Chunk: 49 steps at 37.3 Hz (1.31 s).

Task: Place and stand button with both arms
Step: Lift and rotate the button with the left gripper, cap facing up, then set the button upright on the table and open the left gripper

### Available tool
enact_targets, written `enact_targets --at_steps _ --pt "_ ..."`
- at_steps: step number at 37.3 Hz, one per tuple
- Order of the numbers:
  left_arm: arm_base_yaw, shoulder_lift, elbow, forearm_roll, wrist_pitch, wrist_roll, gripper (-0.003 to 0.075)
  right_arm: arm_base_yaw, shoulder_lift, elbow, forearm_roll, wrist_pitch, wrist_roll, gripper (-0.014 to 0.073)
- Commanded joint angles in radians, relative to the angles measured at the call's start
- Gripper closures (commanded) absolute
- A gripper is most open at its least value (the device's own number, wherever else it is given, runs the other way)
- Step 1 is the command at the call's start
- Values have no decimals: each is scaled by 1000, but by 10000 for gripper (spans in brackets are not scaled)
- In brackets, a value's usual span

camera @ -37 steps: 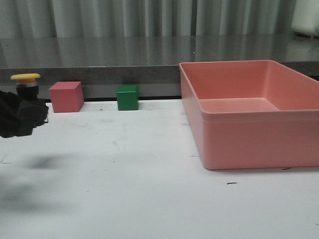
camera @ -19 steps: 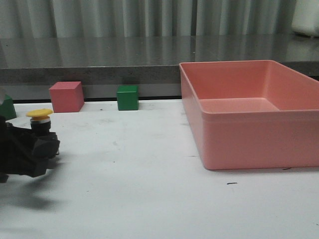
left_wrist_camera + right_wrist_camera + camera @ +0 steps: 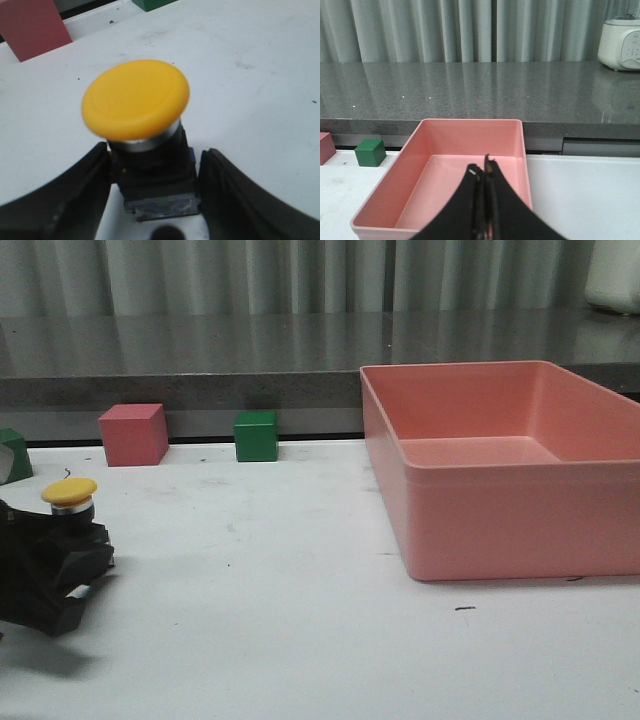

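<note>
Your left claw (image 3: 155,200) is clenched on the dark blocky base of the yellow mushroom-capped push button (image 3: 136,100), holding it cap-up low over the white bench (image 3: 300,640) at its near left. You cannot tell from these views whether the base touches the surface yet. Your right claw (image 3: 485,175) is pinched shut on nothing, held high on the near side of the salmon-pink plastic bin (image 3: 440,150), well apart from the button. By my judgement, the carry looks nearly done; what is left is setting the button down, releasing it, and seeing that it stands.
</note>
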Motion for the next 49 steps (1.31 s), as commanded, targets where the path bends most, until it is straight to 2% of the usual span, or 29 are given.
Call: enact_targets --at_steps 1,13,25,29,36,40,45,49 --pt "2 -29 13 -9 -170 0 341 -6 6 -26 -10 -84 -10 664" --pt "2 -65 40 -34 -170 0 160 -6 6 -26 -10 -84 -10 664" --pt "-10 -245 112 -50 -166 -6 150 -6 6 -26 -10 -84 -10 664" --pt "-30 -326 126 -52 -122 -6 153 -6 6 -26 -10 -84 -10 664" --pt "-71 -485 124 -80 54 -96 153 -6 6 -26 -10 -84 -10 664" --pt "-95 -628 106 -92 215 -125 153 -6 6 -26 -10 -84 -10 664" --pt "-123 -836 -15 -93 643 -138 153 -6 6 -26 -10 -84 -10 664" --pt "-132 -966 -124 -116 892 -138 153 -6 6 -26 -10 -84 -10 664"
